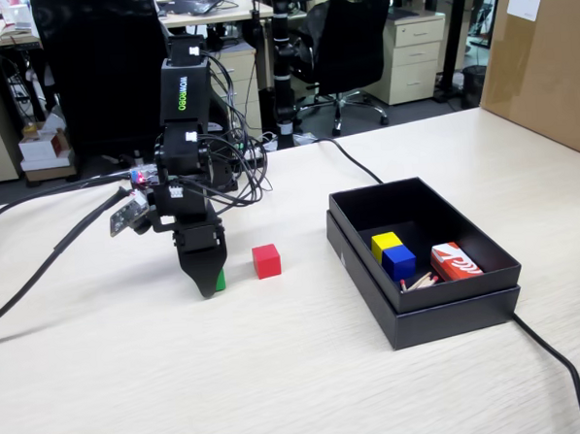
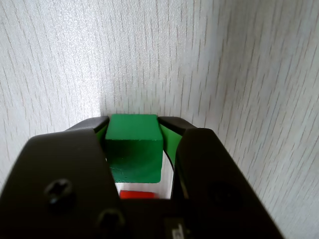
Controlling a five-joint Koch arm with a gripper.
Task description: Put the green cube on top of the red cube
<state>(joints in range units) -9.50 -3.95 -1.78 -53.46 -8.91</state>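
Note:
The green cube (image 2: 134, 147) sits between my gripper's (image 2: 133, 122) two jaws in the wrist view, and both jaws press against its sides. In the fixed view the gripper (image 1: 209, 287) points straight down at the table, with only a sliver of the green cube (image 1: 220, 279) showing beside its tip. The cube is at table level. The red cube (image 1: 266, 260) stands on the table a little to the right of the gripper, apart from it. In the wrist view a thin strip of the red cube (image 2: 137, 194) shows below the green one.
An open black box (image 1: 426, 307) stands to the right, holding a yellow cube (image 1: 385, 241), a blue cube (image 1: 399, 261) and a red-and-white carton (image 1: 455, 261). Cables (image 1: 49, 259) trail left of the arm, and one cable (image 1: 560, 363) runs past the box. A cardboard box (image 1: 544, 58) stands far right.

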